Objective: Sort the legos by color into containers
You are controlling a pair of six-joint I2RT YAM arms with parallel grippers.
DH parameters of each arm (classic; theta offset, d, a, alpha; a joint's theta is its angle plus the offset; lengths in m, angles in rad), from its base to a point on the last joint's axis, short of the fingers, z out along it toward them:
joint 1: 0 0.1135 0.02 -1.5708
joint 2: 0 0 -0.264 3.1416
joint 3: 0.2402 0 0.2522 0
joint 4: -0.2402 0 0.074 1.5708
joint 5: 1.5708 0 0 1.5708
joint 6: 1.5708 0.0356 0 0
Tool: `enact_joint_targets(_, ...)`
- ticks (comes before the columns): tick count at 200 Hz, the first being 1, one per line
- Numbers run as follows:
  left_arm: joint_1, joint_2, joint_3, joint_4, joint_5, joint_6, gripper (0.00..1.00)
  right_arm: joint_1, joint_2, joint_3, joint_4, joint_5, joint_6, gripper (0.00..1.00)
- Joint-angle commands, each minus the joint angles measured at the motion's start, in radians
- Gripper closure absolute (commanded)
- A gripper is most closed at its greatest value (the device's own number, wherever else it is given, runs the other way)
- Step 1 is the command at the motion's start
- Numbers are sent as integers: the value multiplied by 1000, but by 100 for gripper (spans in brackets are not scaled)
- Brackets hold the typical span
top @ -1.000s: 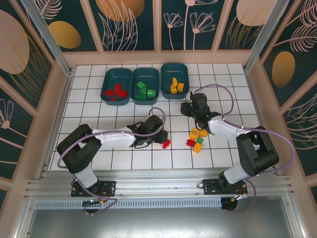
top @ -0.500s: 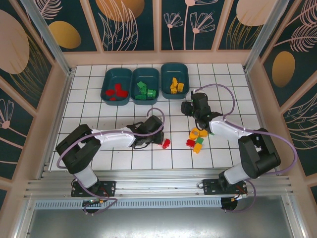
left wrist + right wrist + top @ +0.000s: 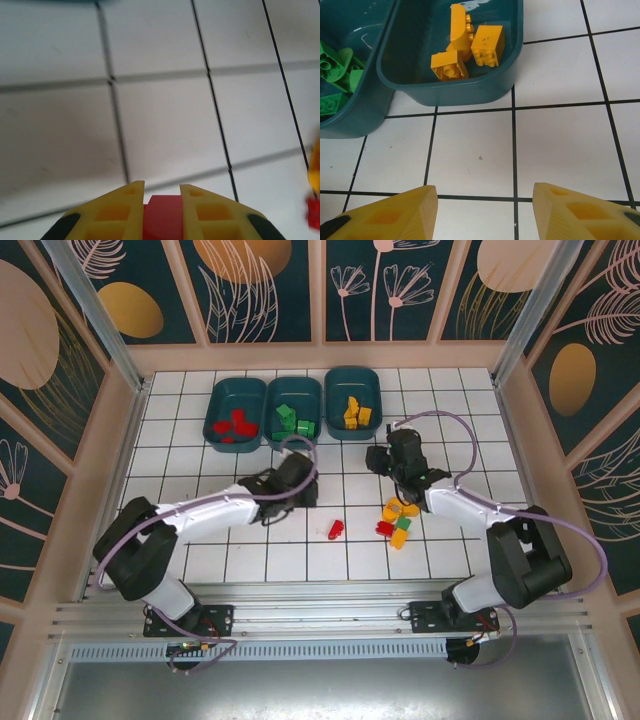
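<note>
Left gripper (image 3: 162,197): fingers clamped on one red lego (image 3: 162,219), above the tiles.
Right gripper (image 3: 484,194): fingers spread, empty, near the right container (image 3: 470,93).
Right container: yellow legos (image 3: 487,45).
Middle container (image 3: 295,389): green legos (image 3: 293,423).
Left container (image 3: 240,391): red legos (image 3: 232,425).

Left wrist view: the held red brick (image 3: 161,220) sits clamped between the left hand's (image 3: 161,192) fingers (image 3: 117,212). Brick and fingers are cut off by the bottom edge, so the brick's full shape cannot be determined. At the right edge, a yellow-orange brick (image 3: 316,165) and a second red brick (image 3: 314,212) are blurred and cropped. A blurred teal container rim (image 3: 50,1) grazes the top edge.

Right wrist view: the right hand's (image 3: 485,189) spread fingers (image 3: 395,212) run off the bottom edge. The green-brick container (image 3: 360,117) is cropped at the left edge, the yellow-brick container (image 3: 470,95) at the top edge.
</note>
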Motion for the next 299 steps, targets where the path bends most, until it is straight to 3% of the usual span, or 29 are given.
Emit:
enact_joint_targets(1,162,-60,68,-35,-40,49,93,24,-37,-21,10,21,28,47)
enact_joint_targets(20,303,-36,130,-23,-15,49,92,37,-40,-28,12,21,31,46)
enact_joint_targets(52,488,120,264,-16,47,44,98,61,-39,-29,7,16,38,47)
enact_joint_targets(112,617,416,510,-101,89,62,100,115,-71,-34,-25,14,40,47)
enact_joint_targets(131,625,424,527,-102,75,74,83,129,-78,-28,-47,12,43,46)
enact_joint_targets(142,627,419,535,-101,82,82,65,145,-79,-24,-60,14,53,44)
enact_joint_targets(152,627,404,539,-93,104,94,51,166,-75,-18,-79,28,75,42)
enact_joint_targets(186,627,281,508,-57,152,104,29,255,-66,-21,-154,127,198,34)
enact_joint_targets(212,628,138,397,1,216,76,27,283,-103,-35,-239,186,274,32)
enact_joint_targets(240,605,-66,111,169,326,-7,26,332,-151,-81,-294,153,394,31)
enact_joint_targets(299,513,-430,-378,311,293,-114,21,511,-38,-86,-296,101,623,29)
